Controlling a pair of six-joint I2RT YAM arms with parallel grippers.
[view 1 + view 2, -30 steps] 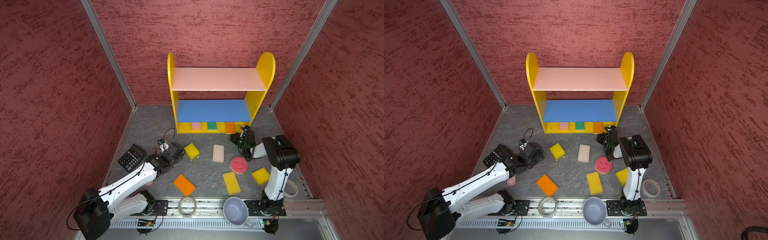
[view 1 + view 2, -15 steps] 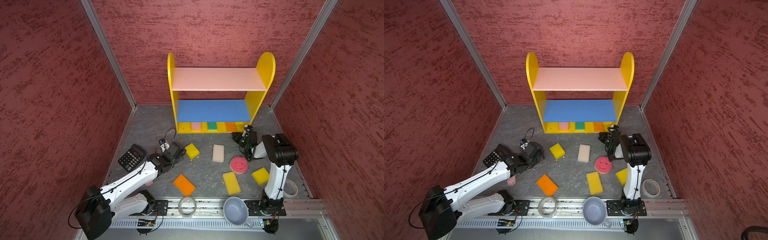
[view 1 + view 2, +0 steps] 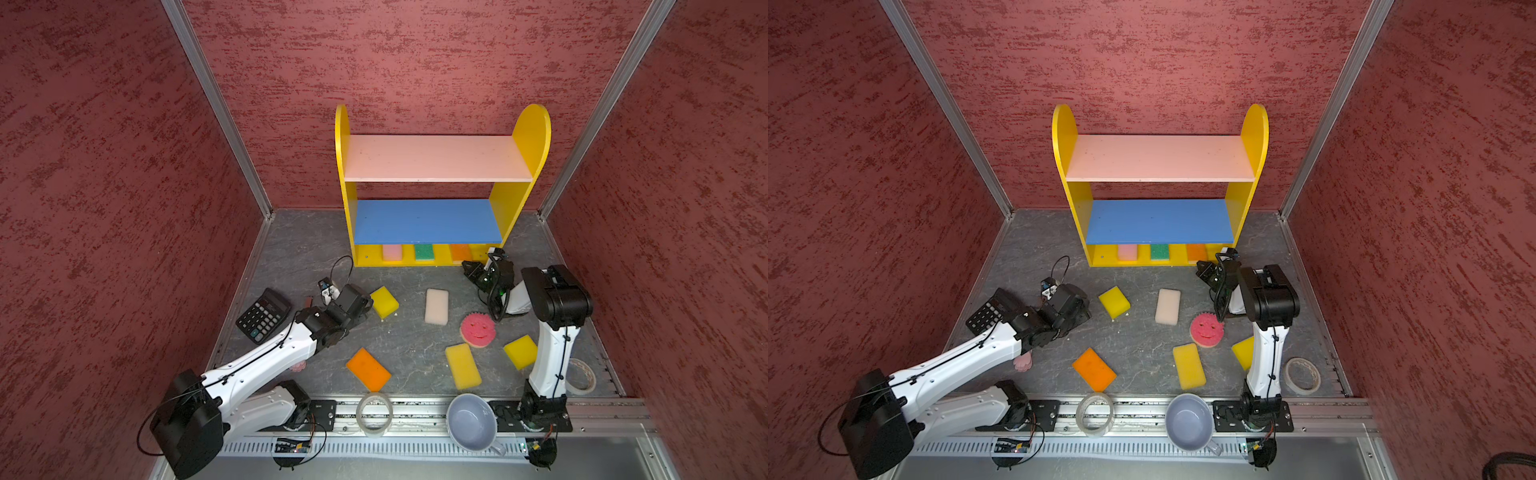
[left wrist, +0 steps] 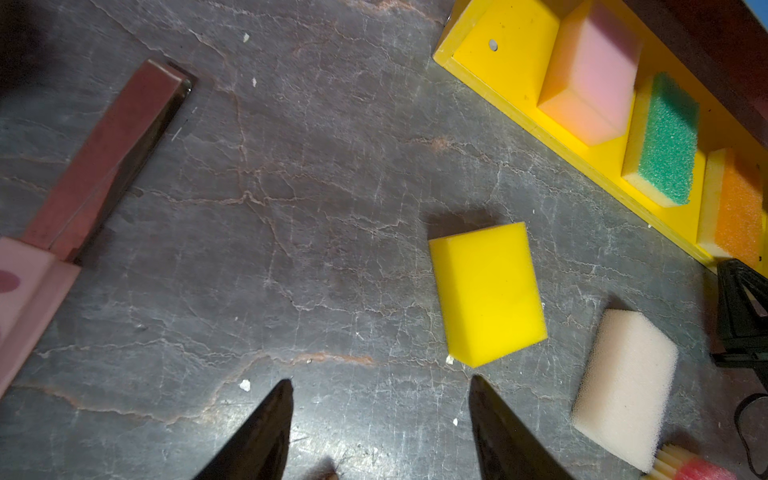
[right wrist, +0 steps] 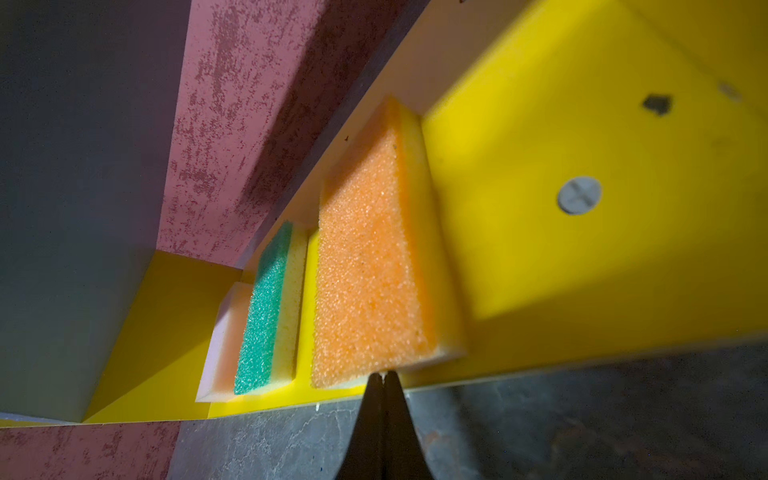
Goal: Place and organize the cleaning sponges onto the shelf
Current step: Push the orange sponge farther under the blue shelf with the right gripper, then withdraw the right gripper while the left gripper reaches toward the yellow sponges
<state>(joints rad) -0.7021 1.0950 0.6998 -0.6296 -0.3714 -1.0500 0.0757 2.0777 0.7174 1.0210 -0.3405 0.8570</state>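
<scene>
The left end effector (image 4: 380, 380) stands open near a yellow sponge (image 4: 486, 291) on the counter (image 4: 249, 208). The right end effector (image 5: 383, 376) is closed and empty, just before the orange sponge (image 5: 365, 266), which lies on the base of the shelf (image 3: 532, 137) beside the green sponge (image 5: 266, 307) and the pink sponge (image 5: 226, 332).

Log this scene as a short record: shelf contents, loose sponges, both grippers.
shelf base: pink sponge, green sponge, shelved orange sponge, in a row
floor: small yellow sponge, white sponge, smiley sponge, long yellow sponge, far-right yellow sponge, loose orange sponge
left gripper: open, holding nothing, close to small yellow sponge
right gripper: shut, holding nothing, tips at shelved orange sponge's front edge
</scene>
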